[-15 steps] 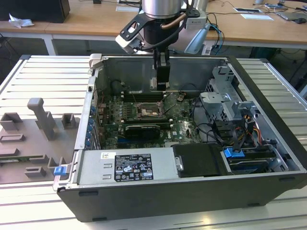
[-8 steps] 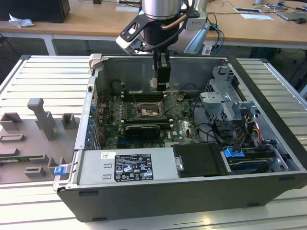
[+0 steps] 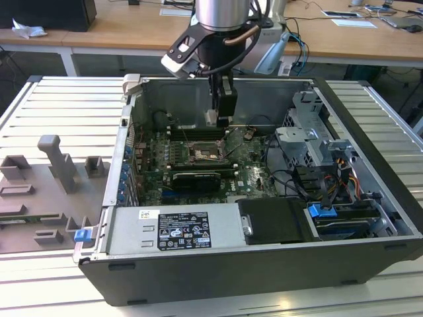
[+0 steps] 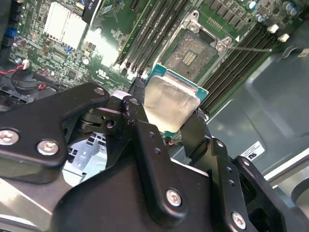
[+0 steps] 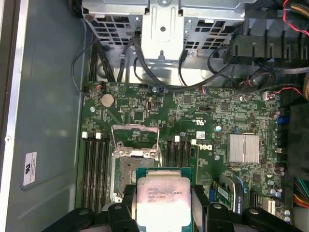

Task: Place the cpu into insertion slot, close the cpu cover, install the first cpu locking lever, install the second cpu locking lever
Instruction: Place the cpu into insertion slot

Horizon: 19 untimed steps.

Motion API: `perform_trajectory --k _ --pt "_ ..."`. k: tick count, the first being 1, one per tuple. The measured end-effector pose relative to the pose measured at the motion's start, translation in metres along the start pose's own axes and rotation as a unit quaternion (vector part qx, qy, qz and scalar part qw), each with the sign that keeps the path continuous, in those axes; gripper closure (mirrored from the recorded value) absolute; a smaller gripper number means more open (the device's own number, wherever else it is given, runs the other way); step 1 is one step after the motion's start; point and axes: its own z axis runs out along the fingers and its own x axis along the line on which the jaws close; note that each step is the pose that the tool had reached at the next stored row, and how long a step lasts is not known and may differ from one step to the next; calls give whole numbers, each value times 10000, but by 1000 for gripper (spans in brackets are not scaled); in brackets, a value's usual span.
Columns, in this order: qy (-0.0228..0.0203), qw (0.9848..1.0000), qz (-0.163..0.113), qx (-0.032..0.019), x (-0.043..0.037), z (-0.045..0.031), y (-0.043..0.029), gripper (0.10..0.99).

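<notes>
My gripper [image 3: 221, 117] hangs inside the open computer case [image 3: 370, 165], above the motherboard [image 3: 248, 173]. It is shut on the cpu [image 4: 171, 100], a flat square chip with a pale silver face and a green rim, pinched at two opposite edges by the black fingers [image 4: 140, 113]. In the first wrist view the cpu [image 5: 161, 200] hovers over the near edge of the insertion slot [image 5: 126, 174], apart from it. The slot [image 4: 193, 54] is open with its contact field bare. The cpu cover [image 5: 135, 140] stands flipped up at the slot's far side. A thin locking lever [image 4: 251, 49] sticks out beside the slot.
Memory slots [image 5: 94, 166] flank the socket on both sides. A silver heat sink [image 5: 245, 147] and a black card [image 3: 198, 177] sit nearby. The drive cage [image 3: 310, 142] with cables fills the exterior view's right; the power supply [image 3: 172, 231] lies in front. Grey fixtures [image 3: 59, 165] stand outside the case.
</notes>
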Motion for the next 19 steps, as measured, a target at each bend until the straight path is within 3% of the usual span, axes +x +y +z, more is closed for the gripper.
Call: perform_trajectory --k 4,7,12,15,19 --pt "14 9998 -190 6 -1 44 -3 545" --pt "24 9995 -330 9 11 134 -22 545" --pt "9 9998 -193 7 55 244 -54 545" --pt "2 9999 -147 5 135 341 -138 545" --pt "-8 10000 -27 4 156 442 -133 545"
